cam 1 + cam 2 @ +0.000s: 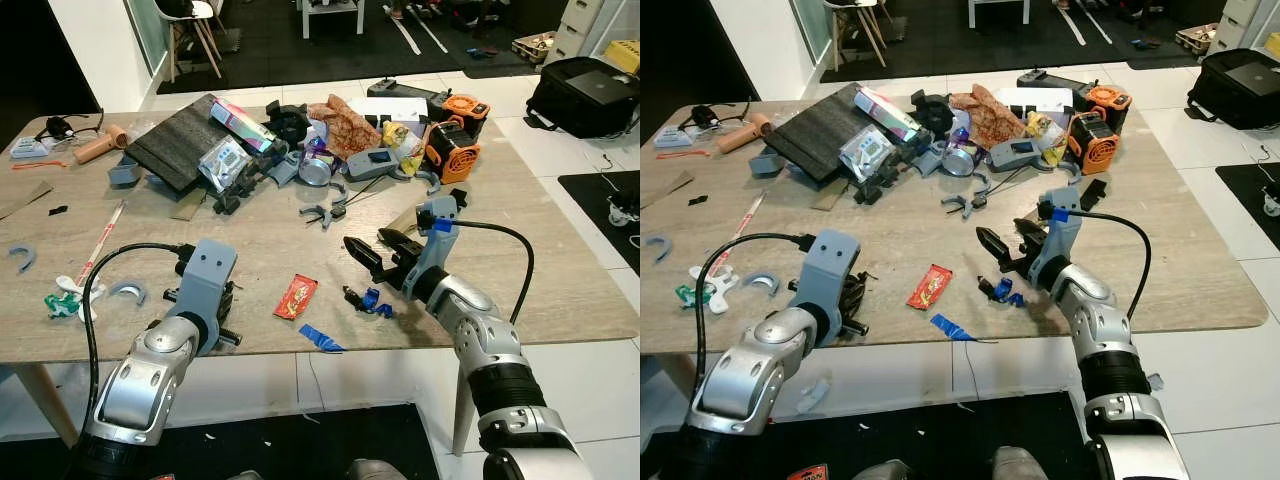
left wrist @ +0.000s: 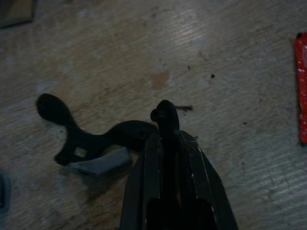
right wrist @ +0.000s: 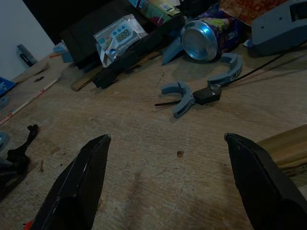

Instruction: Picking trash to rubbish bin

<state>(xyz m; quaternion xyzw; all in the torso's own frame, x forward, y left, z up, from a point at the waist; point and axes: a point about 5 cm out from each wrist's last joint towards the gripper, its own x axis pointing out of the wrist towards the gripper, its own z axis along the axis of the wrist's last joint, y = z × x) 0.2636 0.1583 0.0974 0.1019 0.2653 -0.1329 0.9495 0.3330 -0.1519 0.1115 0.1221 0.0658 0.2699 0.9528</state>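
Note:
A red snack wrapper point(image 1: 296, 296) lies flat near the table's front edge, between my two arms. A blue tape scrap point(image 1: 320, 338) sits at the very edge, and a small blue and black scrap point(image 1: 368, 300) lies to its right. My right gripper point(image 1: 383, 250) hovers just behind that scrap, open wide with nothing between its fingers point(image 3: 76, 187). My left gripper point(image 2: 165, 114) is low over the table left of the wrapper, shut on a black curved part point(image 2: 86, 139). A crushed can point(image 3: 201, 38) and a patterned snack bag point(image 1: 345, 125) lie further back.
The back of the table point(image 1: 560, 260) holds a clutter: a black mat point(image 1: 180, 140), an orange fan unit point(image 1: 450, 150), grey clamp parts point(image 3: 180, 96), pliers point(image 1: 325, 212). A black bag point(image 1: 590, 95) sits on the floor to the right.

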